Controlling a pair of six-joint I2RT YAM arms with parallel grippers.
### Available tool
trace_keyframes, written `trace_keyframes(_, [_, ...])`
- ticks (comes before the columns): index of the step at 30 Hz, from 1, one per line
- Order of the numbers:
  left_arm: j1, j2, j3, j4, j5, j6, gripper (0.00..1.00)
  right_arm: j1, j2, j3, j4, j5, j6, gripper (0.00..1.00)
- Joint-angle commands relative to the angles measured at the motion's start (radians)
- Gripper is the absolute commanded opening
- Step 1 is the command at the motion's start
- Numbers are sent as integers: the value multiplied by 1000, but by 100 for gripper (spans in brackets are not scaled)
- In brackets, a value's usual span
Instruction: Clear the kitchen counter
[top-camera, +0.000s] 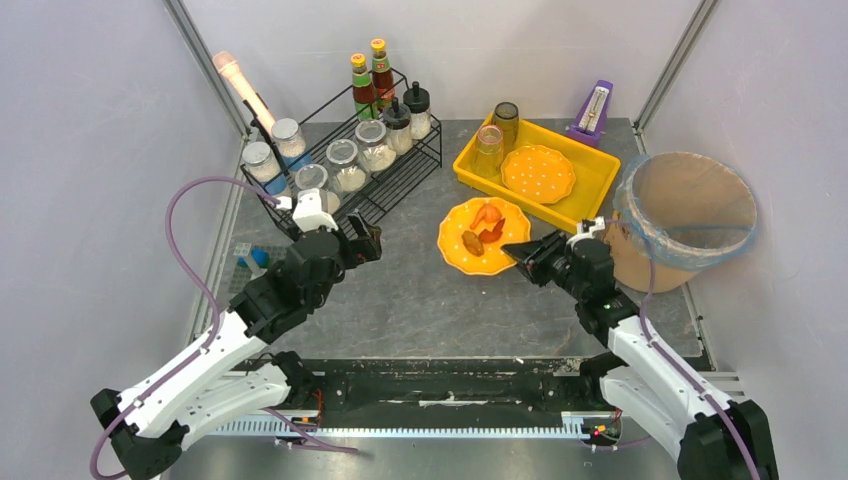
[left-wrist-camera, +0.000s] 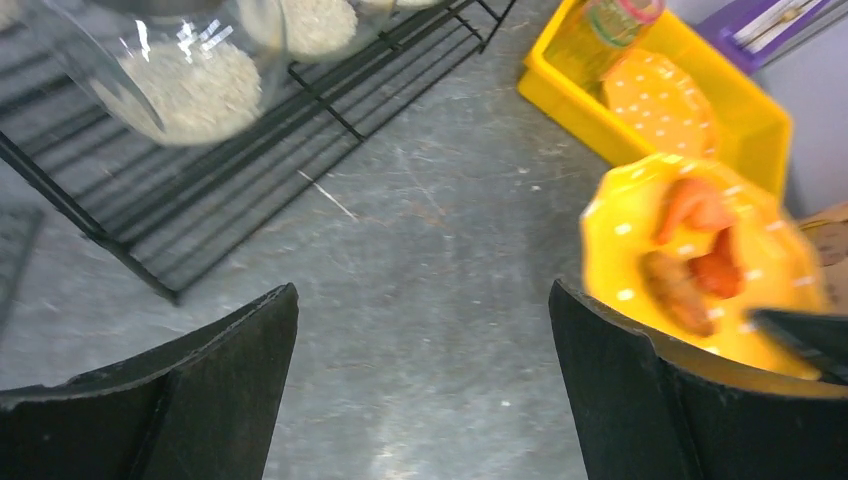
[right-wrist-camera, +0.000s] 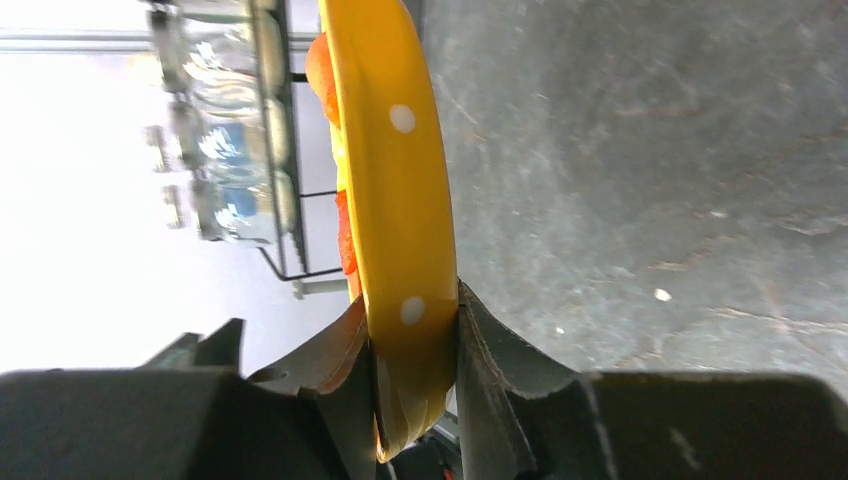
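The kitchen counter (top-camera: 410, 300), a flat dark-grey stone-look slab under everything, is rigid and fixed, nothing to grasp. The yellow dotted plate (top-camera: 470, 215) near its middle looks stiff, light and glossy, probably slippery, best taken at the rim: the right gripper (right-wrist-camera: 412, 335) has its 2 fingers pinching exactly there. The left gripper (left-wrist-camera: 420, 300) stands spread wide, empty. Loose food scraps (top-camera: 487, 228) may slide.

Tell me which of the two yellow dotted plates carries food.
The held plate, pinched at its rim by the right hand beside the yellow tray; the tray plate is bare.
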Motion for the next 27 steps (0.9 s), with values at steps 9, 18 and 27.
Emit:
trace_keyframes(9, [75,28,0,161,35,400,100,-22,-11,473,-63,186,123,0])
trace_keyframes(18, [98,52,-68,254,55,461,100,-22,28,612,-87,349,150,0])
trace_keyframes(27, [103,23,-108,289,54,483,100,-83,-2,675,-182,576,122,0])
